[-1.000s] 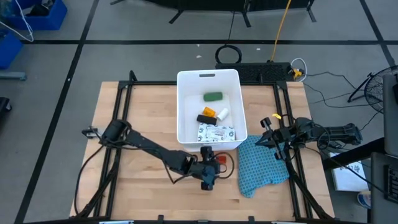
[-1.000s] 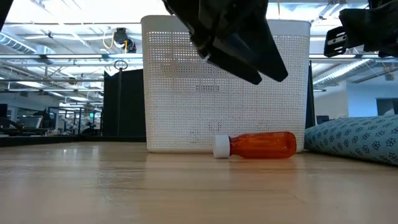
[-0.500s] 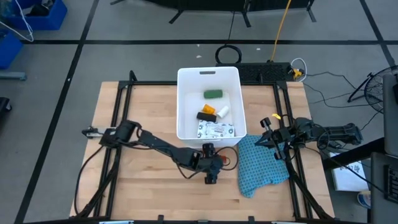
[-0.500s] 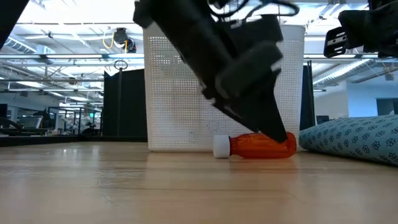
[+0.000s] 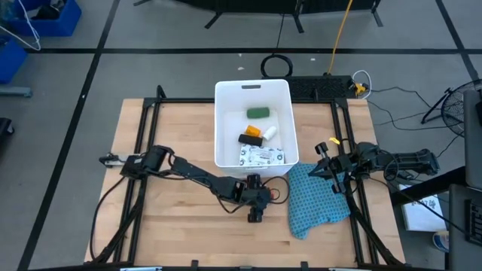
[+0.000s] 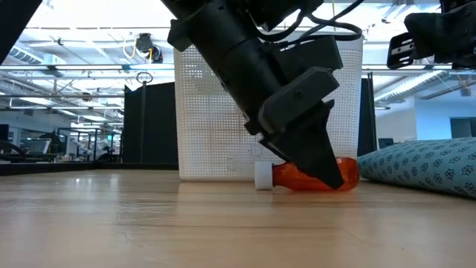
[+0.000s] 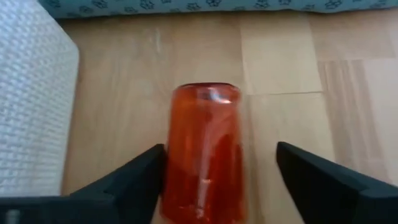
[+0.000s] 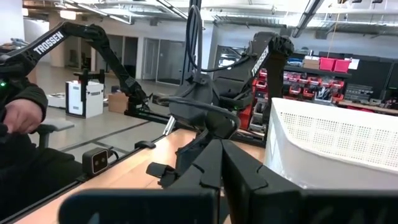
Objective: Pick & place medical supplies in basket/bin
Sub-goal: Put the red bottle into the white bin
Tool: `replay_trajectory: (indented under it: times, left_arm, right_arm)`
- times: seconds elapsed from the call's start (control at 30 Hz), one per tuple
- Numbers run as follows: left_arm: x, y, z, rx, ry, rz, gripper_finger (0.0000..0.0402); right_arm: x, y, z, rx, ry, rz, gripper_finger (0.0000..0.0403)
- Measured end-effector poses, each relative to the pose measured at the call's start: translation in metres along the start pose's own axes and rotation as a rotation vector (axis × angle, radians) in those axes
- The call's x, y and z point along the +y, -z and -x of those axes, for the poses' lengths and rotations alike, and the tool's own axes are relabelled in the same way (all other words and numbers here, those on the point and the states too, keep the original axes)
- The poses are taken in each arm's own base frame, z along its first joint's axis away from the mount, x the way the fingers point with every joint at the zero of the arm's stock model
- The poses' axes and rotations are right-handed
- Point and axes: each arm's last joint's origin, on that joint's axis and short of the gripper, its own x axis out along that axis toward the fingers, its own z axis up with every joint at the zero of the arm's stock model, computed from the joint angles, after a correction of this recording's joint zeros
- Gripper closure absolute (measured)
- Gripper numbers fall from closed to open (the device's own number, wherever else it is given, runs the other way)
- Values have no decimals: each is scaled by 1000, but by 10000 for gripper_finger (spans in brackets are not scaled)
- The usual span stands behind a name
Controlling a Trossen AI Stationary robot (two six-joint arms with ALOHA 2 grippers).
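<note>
Reaching down in front of the white bin [image 5: 252, 124], the left gripper [image 7: 214, 186] straddles the small red bottle [image 7: 202, 152], its fingers spread on either side and not yet pinching. The bottle lies flat on the table [image 5: 173, 218], just before the bin's near wall, its long axis along that wall and its white cap [image 6: 264, 175] away from the patterned cloth [image 5: 316, 197]. Next, seemingly: squeeze, lift, carry over the rim. The right gripper [image 8: 221, 163], pressed together, waits at the table's right edge.
</note>
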Motion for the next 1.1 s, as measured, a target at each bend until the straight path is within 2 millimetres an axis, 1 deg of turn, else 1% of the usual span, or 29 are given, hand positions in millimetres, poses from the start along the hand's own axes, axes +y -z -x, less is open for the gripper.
replay_trajectory:
  times: [0.23,0.3,0.4,0.47,0.5,0.57,0.6,0.7,0.77,0.87,1.0,1.1]
  left_arm:
    - [-1,0,0,5,31,28,233]
    - [-1,0,0,3,31,18,262]
    - [-2,-1,0,-2,35,-23,266]
    - [-3,-3,5,-9,64,-62,266]
    - [-4,-6,9,-21,90,-84,265]
    - [-8,-15,24,-61,133,-137,252]
    - [-10,-20,33,-90,151,-165,242]
    - [-19,-35,72,-169,179,-254,223]
    - [-24,-43,103,-212,170,-316,225]
    - [-26,-52,155,-269,122,-383,243]
    - [-13,-56,223,-331,35,-390,262]
    - [3,-52,266,-350,-29,-380,256]
  right_arm:
    - [0,0,0,0,0,0,403]
    - [0,0,0,0,0,0,403]
    - [0,0,0,0,0,0,403]
    - [0,0,0,0,0,0,403]
    - [0,0,0,0,0,0,403]
    - [0,0,0,1,0,0,403]
    - [0,0,0,1,0,0,403]
    - [0,0,0,4,-3,-1,403]
    - [0,1,0,7,-4,-3,403]
    - [0,1,0,11,-4,-7,403]
    - [0,1,0,14,-4,-8,403]
    - [0,1,-1,15,-4,-9,403]
